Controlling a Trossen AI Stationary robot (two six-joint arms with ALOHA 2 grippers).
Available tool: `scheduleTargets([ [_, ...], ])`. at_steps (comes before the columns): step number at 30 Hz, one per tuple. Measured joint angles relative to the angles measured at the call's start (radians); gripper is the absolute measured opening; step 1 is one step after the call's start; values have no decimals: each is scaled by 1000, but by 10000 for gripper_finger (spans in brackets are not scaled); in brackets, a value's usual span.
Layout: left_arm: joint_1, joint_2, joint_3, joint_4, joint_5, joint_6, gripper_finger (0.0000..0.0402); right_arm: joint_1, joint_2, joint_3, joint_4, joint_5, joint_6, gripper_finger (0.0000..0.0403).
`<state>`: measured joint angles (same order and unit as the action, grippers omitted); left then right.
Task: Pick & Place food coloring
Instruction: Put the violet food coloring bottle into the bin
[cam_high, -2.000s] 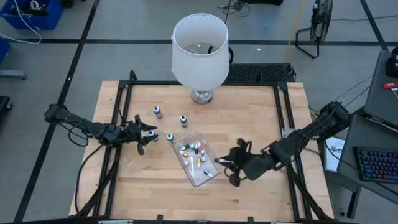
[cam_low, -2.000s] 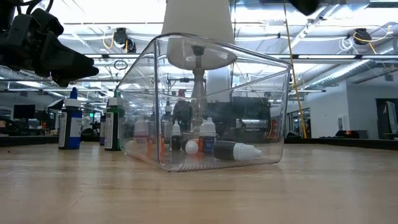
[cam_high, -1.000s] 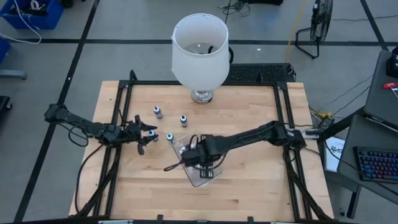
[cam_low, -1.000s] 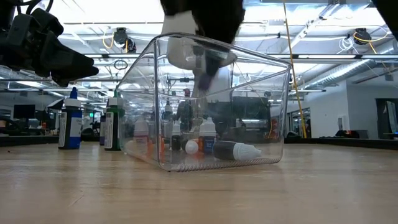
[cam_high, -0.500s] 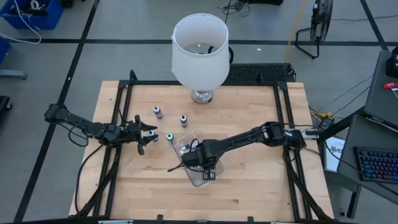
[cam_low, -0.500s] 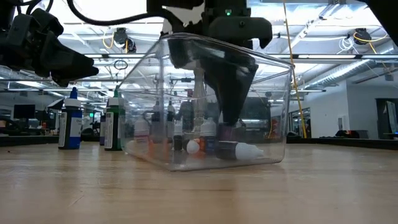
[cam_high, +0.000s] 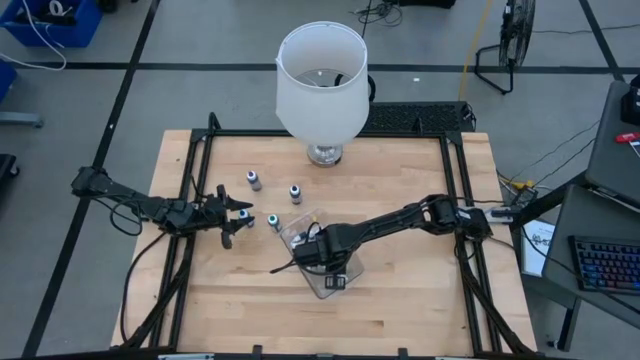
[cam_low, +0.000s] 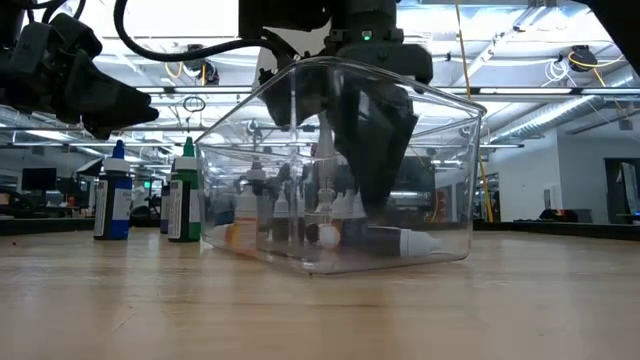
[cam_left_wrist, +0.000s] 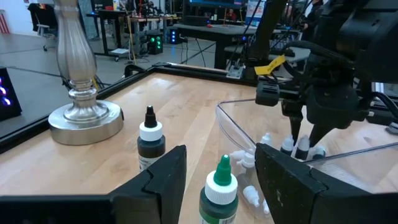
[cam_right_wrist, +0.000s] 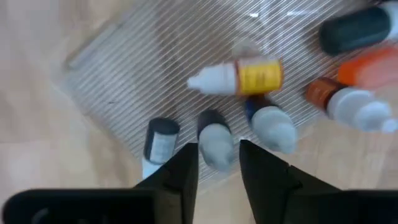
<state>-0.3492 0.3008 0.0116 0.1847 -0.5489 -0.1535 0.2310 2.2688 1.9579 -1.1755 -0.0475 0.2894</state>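
Note:
The clear tray (cam_high: 346, 277) sits mid-table with several small food coloring bottles (cam_right_wrist: 252, 76) lying in it. My right gripper (cam_high: 318, 252) reaches down into the tray and is opening over a dark bottle with a greyish cap (cam_right_wrist: 215, 142). In the low view it stands inside the tray walls (cam_low: 375, 185). My left gripper (cam_high: 238, 215) hovers open at the table's left. Just beyond its fingers (cam_left_wrist: 221, 150) a green-capped bottle (cam_high: 272, 220) stands upright on the wood. My right gripper is opening over the dark bottle at its greyish cap end (cam_right_wrist: 216, 149), one finger (cam_right_wrist: 181, 167) on either side. The fingers come from above, pointing down into the tray. The bottle lies on the tray floor among the others.
Two more bottles (cam_high: 254, 179) (cam_high: 296, 191) stand on the wood toward the far side. Behind them is the white lampshade on its metal base (cam_high: 320, 80). A black frame rail (cam_high: 455, 180) borders the table. Bare wood lies along the near edge.
My right gripper has sunk from just above the tray down among the bottles. In the last half second the tray has shifted a little on the table and shows a different face in the low view.

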Motion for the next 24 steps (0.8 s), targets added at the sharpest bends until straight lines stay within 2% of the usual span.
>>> scheduleTargets([
  [4, 0, 0, 0, 0, 0, 0, 191, 0, -11, -1, -3, -13, 31, 125],
  [9, 0, 0, 0, 0, 0, 0, 191, 0, -61, -2, -13, -13, 61, 130],
  [15, 0, 0, 0, 0, 0, 0, 191, -2, -195, -1, -30, -14, 201, 123],
  [19, 0, 0, 0, 0, 0, 0, 191, -3, -322, -1, -51, -94, 325, 121],
  [24, 0, 0, 0, 0, 0, 0, 191, -1, -491, -1, -50, -223, 367, 125],
])
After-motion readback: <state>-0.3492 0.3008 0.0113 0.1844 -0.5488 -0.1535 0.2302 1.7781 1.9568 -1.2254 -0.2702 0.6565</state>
